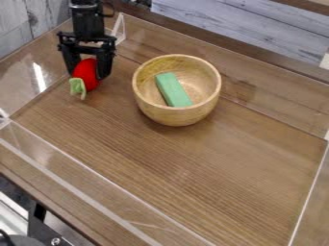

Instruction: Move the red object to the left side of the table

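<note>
The brown wooden worktop [180, 183] fills most of the frame and is edged by low clear walls. A round wooden bowl [178, 89] is seen a little above the middle of the frame. A flat green block [172, 90] lies inside the bowl, tilted against its inner side. In the upper left of the frame, the black gripper [88, 67] is pointed down at the worktop. Its jaws are spread wide apart, one on each side of the red object [87, 69]. The red object is not squeezed by them; it sits on the worktop between the two black fingers. It is found well to the left of the bowl, near the left wall. Its green leafy end [77, 86] sticks out toward the lower left, just past the jaws.
</note>
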Available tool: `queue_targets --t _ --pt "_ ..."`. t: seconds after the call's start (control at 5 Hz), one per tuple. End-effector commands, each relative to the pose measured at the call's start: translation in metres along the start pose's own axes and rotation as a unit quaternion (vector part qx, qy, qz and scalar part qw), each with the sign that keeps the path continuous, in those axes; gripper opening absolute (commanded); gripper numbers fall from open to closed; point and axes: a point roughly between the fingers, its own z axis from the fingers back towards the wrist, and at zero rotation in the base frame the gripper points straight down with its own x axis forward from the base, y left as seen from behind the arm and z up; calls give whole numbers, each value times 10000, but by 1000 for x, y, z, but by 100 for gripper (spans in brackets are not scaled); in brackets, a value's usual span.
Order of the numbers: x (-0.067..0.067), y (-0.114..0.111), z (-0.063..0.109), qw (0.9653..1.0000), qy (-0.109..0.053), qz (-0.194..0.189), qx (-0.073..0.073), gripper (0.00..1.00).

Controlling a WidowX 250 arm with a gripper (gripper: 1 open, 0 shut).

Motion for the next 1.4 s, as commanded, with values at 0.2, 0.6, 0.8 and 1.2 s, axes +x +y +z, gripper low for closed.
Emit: queue_targets --t 0.2,0.6,0.8,1.2 --pt "-4 3 27 9997 -198 -48 -102 100" --pt "-10 0 38 9995 -201 -121 -223 100" --pt "-13 -2 45 9993 -226 -169 -253 100" --pt "-19 -8 62 9986 -320 -281 -323 100"
